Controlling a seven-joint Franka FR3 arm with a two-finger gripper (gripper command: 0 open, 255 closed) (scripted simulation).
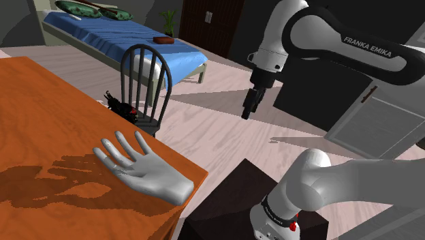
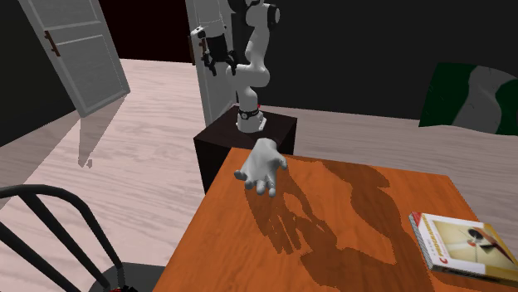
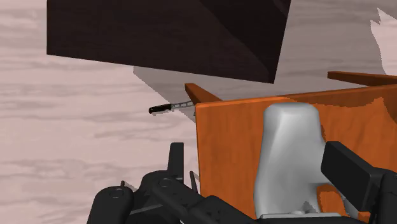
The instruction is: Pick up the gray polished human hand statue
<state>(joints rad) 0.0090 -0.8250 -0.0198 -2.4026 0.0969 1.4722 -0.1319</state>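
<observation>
Shoulder view: shows grey hand statue lying flat on the orange bench, near the corner by the stand. Shows pincer high above the floor, well apart from the statue, fingers spread, clasping nothing.

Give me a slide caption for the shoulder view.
Grey hand statue lies on the orange table; the open pincer hangs away from it.

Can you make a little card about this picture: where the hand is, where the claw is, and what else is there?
to grab: hand, grey, lying flat on the orange table, at the edge by the stand
arm: claw open, up in the air over the floor, away from the hand
held: nothing
also on table: book
around: chair, bed, knife on the floor
</observation>
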